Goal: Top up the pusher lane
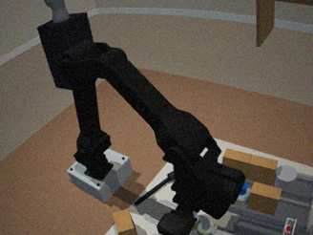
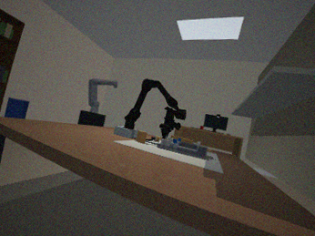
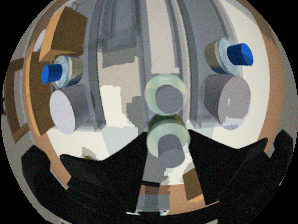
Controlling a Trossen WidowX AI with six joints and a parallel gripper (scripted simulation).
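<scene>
My gripper (image 3: 167,135) is shut on a pale green jar with a grey lid (image 3: 171,151), low at the front of the sprung lane. The matching jar (image 3: 167,94) (image 1: 204,227) stands directly behind it in the lane; the two overlap in the wrist view and appear to touch. The held jar looks upright or slightly tilted; its base is hidden. The lane floor (image 3: 164,50) runs away behind the old jar as a pale strip between grey walls. I cannot make out the pusher plate or the low front stop; jars and fingers cover that area.
Blue-capped jars (image 3: 66,71) (image 3: 224,56) (image 1: 243,193) stand in the side lanes, with large grey cylinders (image 3: 71,111) (image 3: 228,102) near them. Wooden blocks (image 1: 264,199) (image 1: 249,165) stand by the left lane. Another wooden block (image 1: 126,227) lies near the arm's base.
</scene>
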